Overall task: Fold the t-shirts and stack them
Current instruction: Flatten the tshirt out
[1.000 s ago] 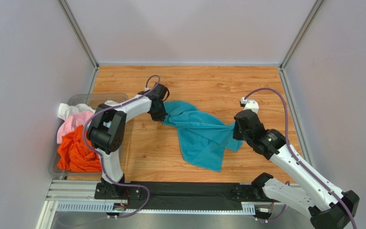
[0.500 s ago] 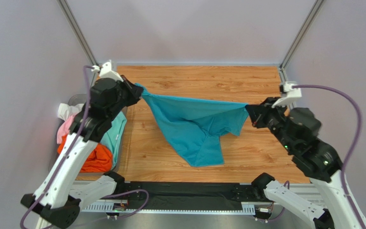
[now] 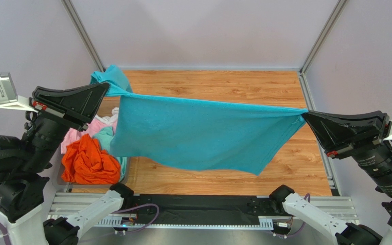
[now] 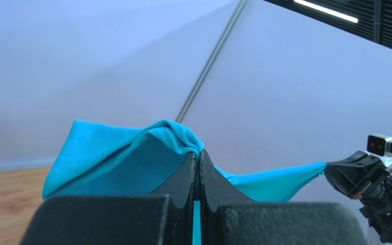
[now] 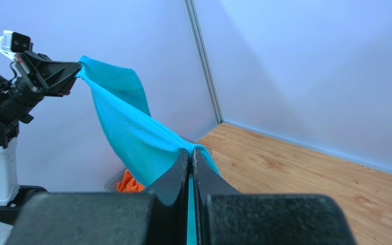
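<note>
The left jaws and right jaws each clamp the teal-blue cloth t-shirt [image 3: 198,138], stretched above the wooden desk [image 3: 223,84] — no fold made yet; the crumpled orange cloth t-shirt [image 3: 88,163] waits.

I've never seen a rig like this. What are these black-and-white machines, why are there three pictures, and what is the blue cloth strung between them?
They are two robot arms, bolted at the near edge of a wooden table. The wide picture comes from a fixed camera above and behind them. The other two come from small cameras on each wrist, looking along that arm's own fingers. Each arm ends in a two-finger tool. The left tool and the right tool are both shut on the teal t-shirt, holding it stretched in the air above the table. At the table's left edge lies a heap of other shirts, among them an orange shirt and a pink shirt.
</note>
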Robot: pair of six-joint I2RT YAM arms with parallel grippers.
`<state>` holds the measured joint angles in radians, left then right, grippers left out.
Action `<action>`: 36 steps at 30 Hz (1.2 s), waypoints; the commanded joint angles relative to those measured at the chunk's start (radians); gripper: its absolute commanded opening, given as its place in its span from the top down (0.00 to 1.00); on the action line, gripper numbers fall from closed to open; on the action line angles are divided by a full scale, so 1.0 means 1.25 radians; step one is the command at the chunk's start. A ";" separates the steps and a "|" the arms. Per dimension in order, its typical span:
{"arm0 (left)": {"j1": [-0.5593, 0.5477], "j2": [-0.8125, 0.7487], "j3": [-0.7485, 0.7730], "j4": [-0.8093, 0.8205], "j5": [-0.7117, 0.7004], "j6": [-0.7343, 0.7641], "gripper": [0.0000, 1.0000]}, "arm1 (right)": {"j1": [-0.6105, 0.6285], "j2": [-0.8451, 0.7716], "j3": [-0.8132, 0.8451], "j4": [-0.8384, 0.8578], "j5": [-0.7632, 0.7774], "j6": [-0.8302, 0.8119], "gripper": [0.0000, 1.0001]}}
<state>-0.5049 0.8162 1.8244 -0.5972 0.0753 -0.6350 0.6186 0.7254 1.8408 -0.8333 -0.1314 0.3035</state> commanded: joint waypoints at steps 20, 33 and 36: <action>0.043 1.001 0.323 -0.265 -0.220 0.119 0.27 | -0.355 0.621 -0.330 0.227 0.364 -0.129 0.86; 0.047 0.836 -0.024 -0.124 -0.133 0.086 0.00 | -0.364 0.642 -0.397 0.135 0.206 -0.020 0.00; 0.047 0.734 -0.143 -0.119 -0.125 0.071 0.00 | -0.312 0.517 -0.525 0.146 0.167 0.000 0.00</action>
<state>-0.4465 1.8767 1.7527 -0.7868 -0.1085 -0.5167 0.1715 1.5143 1.2774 -0.6579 0.1791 0.2390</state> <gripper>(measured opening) 0.993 0.998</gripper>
